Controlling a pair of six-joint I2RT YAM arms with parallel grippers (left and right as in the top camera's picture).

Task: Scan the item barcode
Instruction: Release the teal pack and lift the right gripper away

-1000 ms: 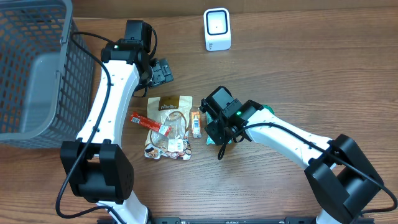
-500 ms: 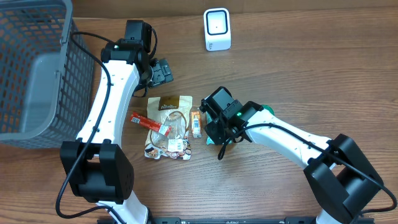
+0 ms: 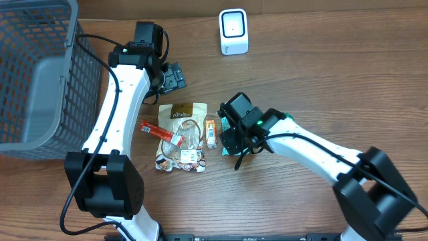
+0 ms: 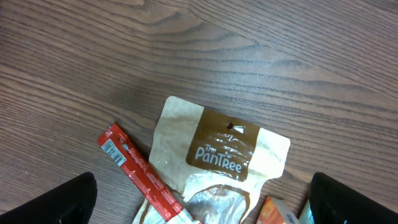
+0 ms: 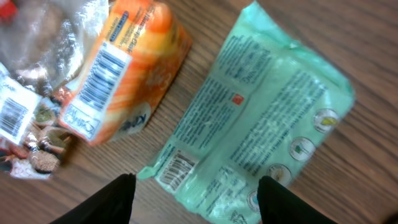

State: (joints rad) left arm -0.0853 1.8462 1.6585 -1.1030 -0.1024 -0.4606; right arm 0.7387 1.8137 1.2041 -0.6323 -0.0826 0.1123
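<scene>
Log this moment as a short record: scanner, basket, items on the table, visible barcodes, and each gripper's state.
scanner: white scanner, upright on the far side
basket: grey mesh basket, far left
items: brown pouch; red stick overlapping it; orange packet beside it; green packet next to that
barcodes showing: orange packet, green packet, red stick
left gripper: open, above the brown pouch, holding nothing
right gripper: open, over the green packet's barcode end
</scene>
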